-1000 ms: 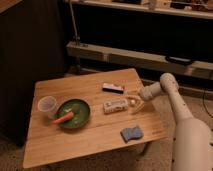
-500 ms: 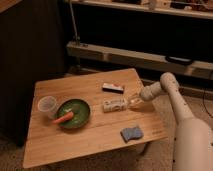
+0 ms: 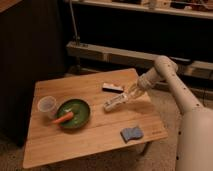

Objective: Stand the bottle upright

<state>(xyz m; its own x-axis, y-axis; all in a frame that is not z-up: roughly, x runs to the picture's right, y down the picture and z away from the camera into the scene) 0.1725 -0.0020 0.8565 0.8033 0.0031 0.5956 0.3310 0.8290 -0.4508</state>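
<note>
The bottle (image 3: 115, 103) is tilted over the middle of the counter (image 3: 100, 136), the gripper (image 3: 130, 95) is squeezed shut on one end, and standing it up is not done yet.

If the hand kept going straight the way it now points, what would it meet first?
The hand, shut at the right end of the tilted bottle, points mostly down, slanting left, so the bottle comes first. Beyond it, probably the counter, though depth is unclear.

Gripper (image 3: 131, 95) low over table (image 3: 90, 137) right side, jaws clamped on end of tilted bottle (image 3: 113, 104).
</note>
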